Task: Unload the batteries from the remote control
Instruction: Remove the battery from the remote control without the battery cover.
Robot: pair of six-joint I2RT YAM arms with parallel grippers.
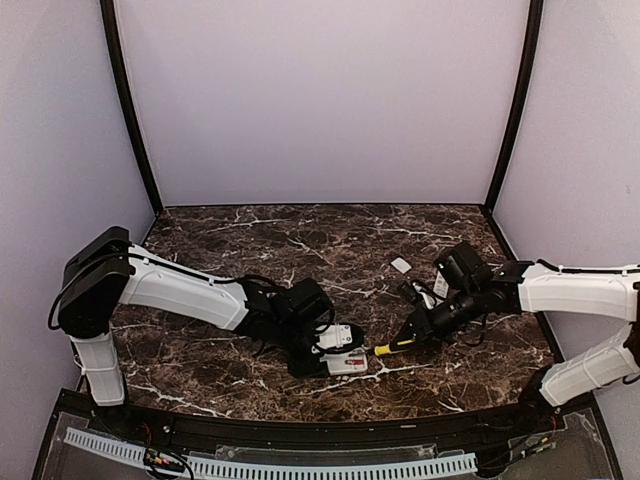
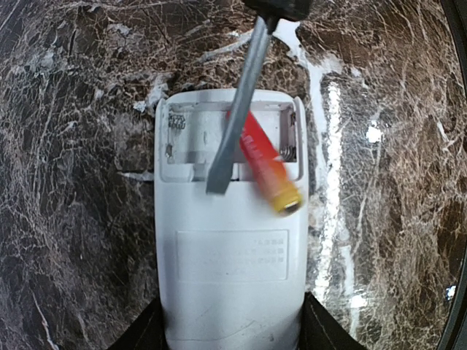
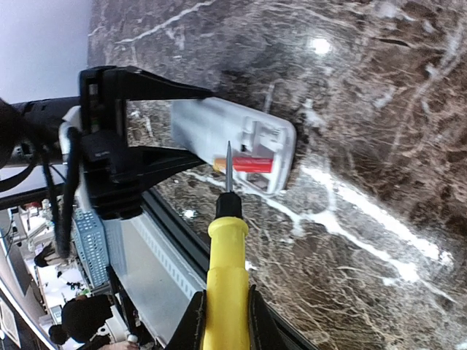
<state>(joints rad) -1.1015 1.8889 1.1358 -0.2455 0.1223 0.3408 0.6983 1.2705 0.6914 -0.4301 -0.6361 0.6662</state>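
Observation:
The white remote control [image 2: 230,270] lies back up on the marble table, and my left gripper [image 2: 230,329] is shut on its sides. Its battery compartment is uncovered. One red battery [image 2: 264,162] with a yellow end sits tilted there, its near end out over the compartment's edge and blurred. The slot to its left shows bare contacts. My right gripper [image 3: 228,321] is shut on the yellow-handled screwdriver [image 3: 228,270], and the grey blade [image 2: 235,117] reaches over the compartment beside the battery [image 3: 249,164]. From above, the remote [image 1: 347,363] lies between both grippers.
A flat white cover [image 1: 401,265] lies on the table behind the right arm, and another white piece [image 1: 440,285] shows next to that arm. The table's black front rail [image 1: 300,432] runs just below the remote.

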